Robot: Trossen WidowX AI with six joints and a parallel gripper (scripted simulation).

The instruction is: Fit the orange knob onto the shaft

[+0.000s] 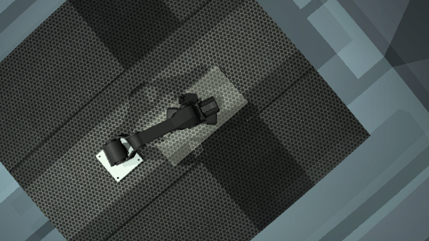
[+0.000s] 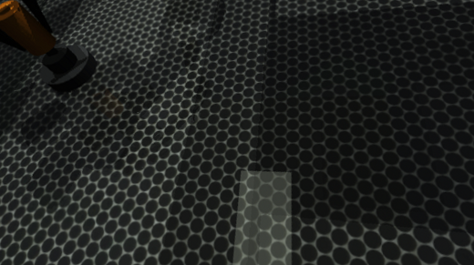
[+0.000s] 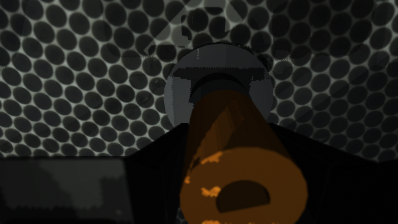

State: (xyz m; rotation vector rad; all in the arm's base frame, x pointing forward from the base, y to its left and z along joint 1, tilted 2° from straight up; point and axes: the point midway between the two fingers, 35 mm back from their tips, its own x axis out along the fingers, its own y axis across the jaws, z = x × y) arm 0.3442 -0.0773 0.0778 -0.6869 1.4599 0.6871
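The orange knob [image 2: 18,25] [image 3: 250,162] is a tall cylinder with a D-shaped hole showing in its end face. My gripper [image 2: 36,38] [image 3: 230,135] is shut on it, one black finger on each side. The round dark pedestal [image 2: 84,62] [image 3: 220,57] stands under the knob, with a narrower dark collar [image 2: 61,62] on top. In the exterior view a short dark bit of shaft [image 2: 52,52] shows between the knob's lower end and the collar, so the knob is not down on the pedestal. How far the shaft is inside the knob is hidden. The arm hides knob and pedestal in the top view.
The arm reaches from its white base plate [image 1: 121,173] in the top view. A pale see-through rectangle [image 1: 225,85] lies on the honeycomb-patterned surface [image 1: 181,204] under and beside the hand. A pale strip [image 2: 264,231] shows in the exterior view. Dark shadow bands cross the surface.
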